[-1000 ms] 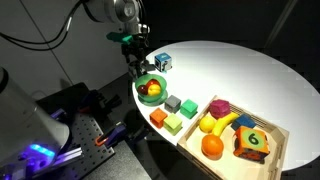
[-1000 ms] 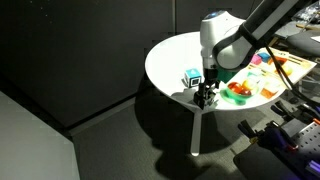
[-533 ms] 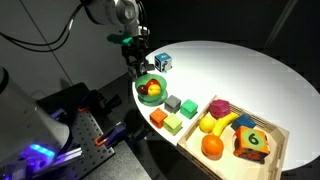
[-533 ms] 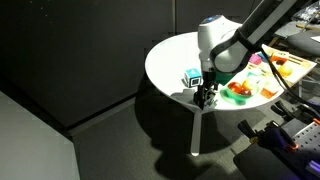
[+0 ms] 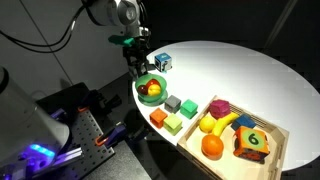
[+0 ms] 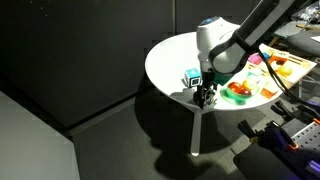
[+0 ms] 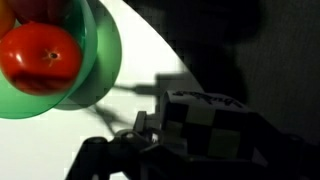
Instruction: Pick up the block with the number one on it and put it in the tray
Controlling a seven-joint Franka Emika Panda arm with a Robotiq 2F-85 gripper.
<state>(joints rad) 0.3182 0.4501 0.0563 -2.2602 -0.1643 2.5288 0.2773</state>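
- The white round table (image 5: 230, 70) fills most of my screen; it also shows in the second outside camera (image 6: 165, 60).
- The arm (image 5: 115, 12) reaches down at the table's left edge. In an exterior view it bends in from the right (image 6: 225, 45).
- The tray (image 5: 283, 135) sits at the near right. It holds a banana, an orange, a pink block and the orange-and-green 6 block.
- The green bowl (image 5: 150, 97) sits at the near left edge with red and yellow fruit inside. On my wrist feed it takes the upper left corner (image 7: 100, 60), with a red fruit in it.
- The gripper (image 5: 135, 65) hangs just beyond the bowl, tips down above table level by the rim (image 6: 205, 98).
- The block (image 7: 205, 125) shows checkered black-and-white faces on the wrist feed, by the fingers (image 7: 143, 130), beside the bowl and well apart from the tray.
- One side of the block is lost in shadow, so I cannot tell whether the claw pinches it or is clear of it.
- A blue-and-white cube (image 5: 162, 61) lies just right of the gripper, also seen beside it (image 6: 191, 77).
- A cluster of small blocks (image 5: 174, 124) lies between bowl and tray.
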